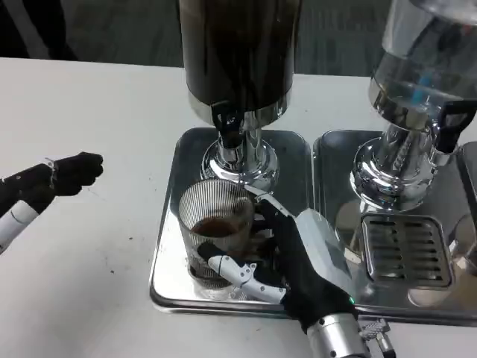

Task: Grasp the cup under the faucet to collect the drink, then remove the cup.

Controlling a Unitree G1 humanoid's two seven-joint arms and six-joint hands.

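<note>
The right hand (298, 257) wrapped the ribbed cup (216, 224), which sat on the steel tray (168, 246) below the dark dispenser's faucet (227, 123) to catch drink. At nine o'clock the left hand (71, 173) waited over the table (89, 283), fingers open and holding nothing.
</note>
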